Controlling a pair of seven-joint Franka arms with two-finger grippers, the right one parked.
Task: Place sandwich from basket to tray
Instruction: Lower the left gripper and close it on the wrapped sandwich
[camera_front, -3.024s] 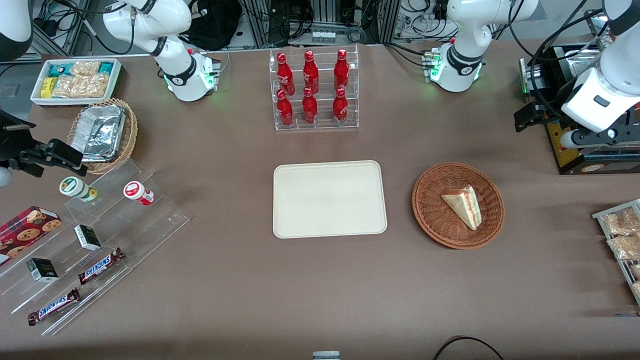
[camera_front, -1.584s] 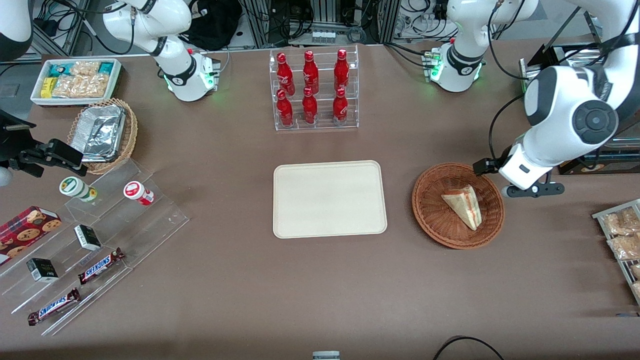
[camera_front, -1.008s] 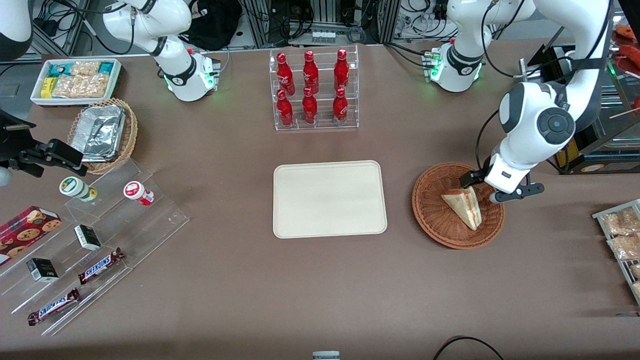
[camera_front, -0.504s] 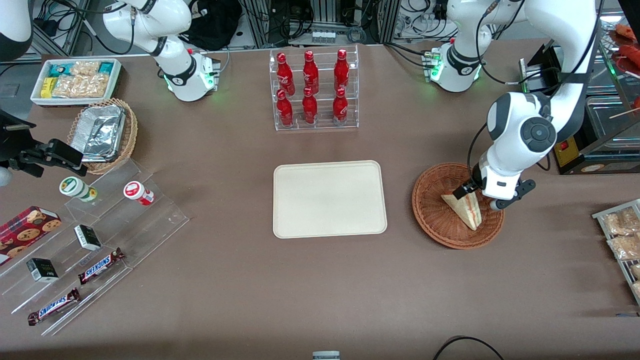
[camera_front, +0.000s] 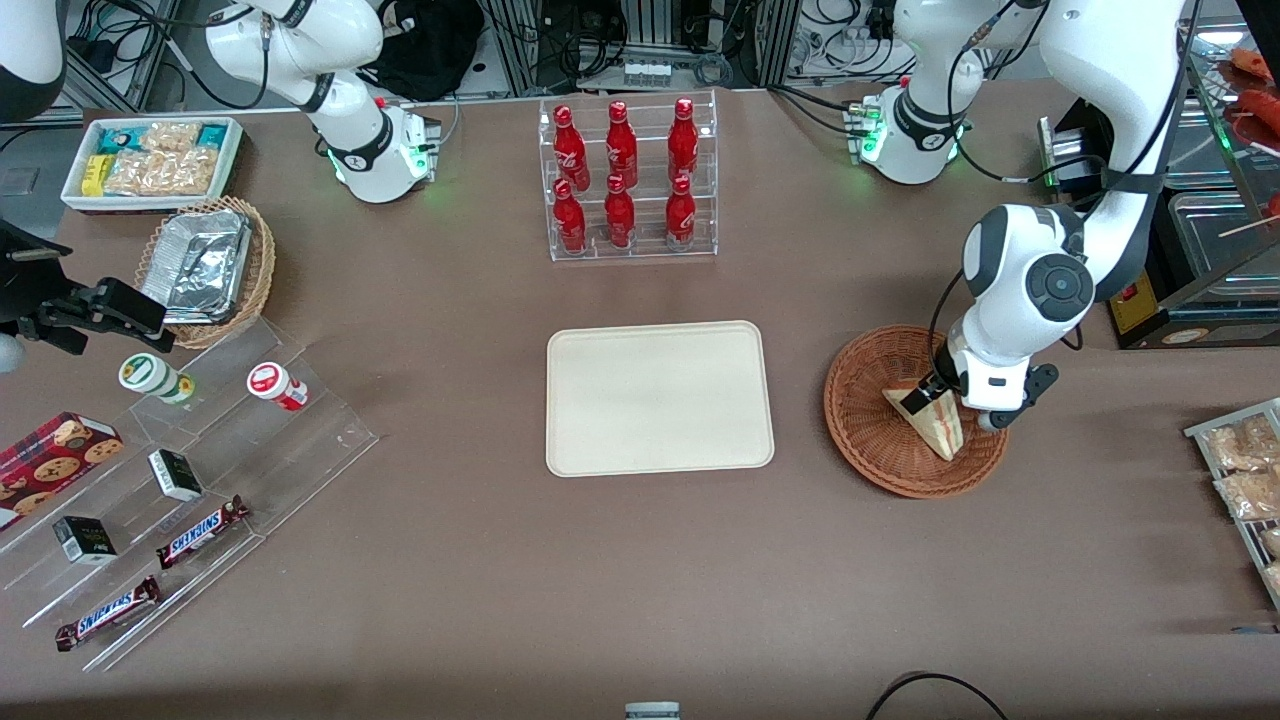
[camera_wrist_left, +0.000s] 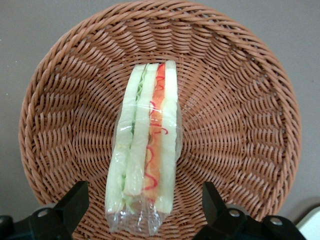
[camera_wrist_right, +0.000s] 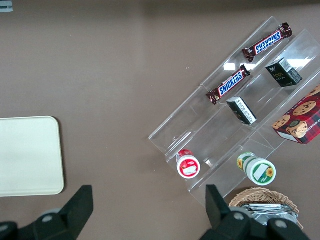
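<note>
I read the small triangular sandwich wedge as lying in the round reddish-brown woven wicker basket, its narrow tip pointing toward the front camera and slightly toward the working arm's end of the tabletop, its broad end under the left arm's gripper. In the wrist view the sandwich stands on edge, long axis running straight out from between the jaws: pale bread slices with a green layer and a red-orange layer between them, all under clear crinkled wrap. The basket shows tight concentric weave and a thick braided rim. The gripper hovers low with jaws spread wide, one dark finger on each flank of the wedge, gripping nothing. The flat rectangular cream-beige tray, smooth with rounded corners, sits beside the basket, well apart from it.
</note>
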